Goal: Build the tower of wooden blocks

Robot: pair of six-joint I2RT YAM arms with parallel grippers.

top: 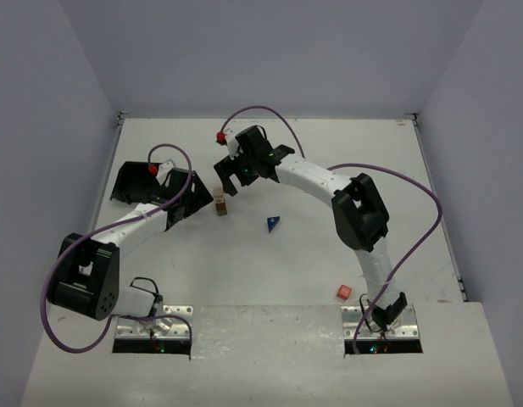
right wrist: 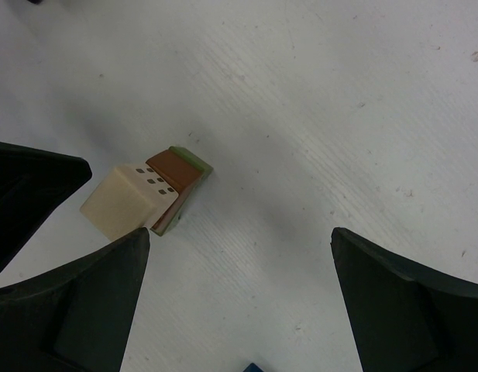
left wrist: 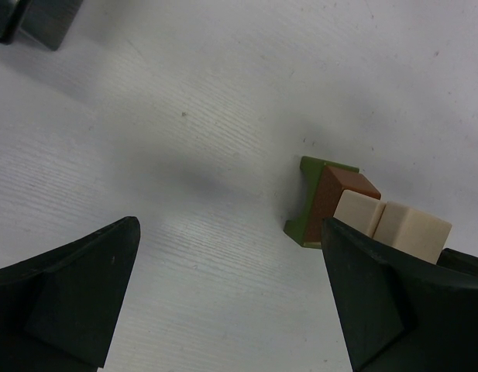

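Blue wedge [top: 273, 223]: on table [top: 346, 153], right of stack [top: 220, 204], just near of right gripper [right wrist: 237, 236].
Nearer arm: right.
Left gripper [left wrist: 231, 225]: open, empty, like right.

Black tray [top: 130, 183] at the left side of the white table [top: 346, 153], pale lilac walls [top: 269, 51] around

One each: green oblong [left wrist: 300, 217], brown cube [left wrist: 343, 194], tan cube [right wrist: 130, 200], red cube [top: 344, 292], blue wedge [top: 273, 223], black tray [top: 130, 182].
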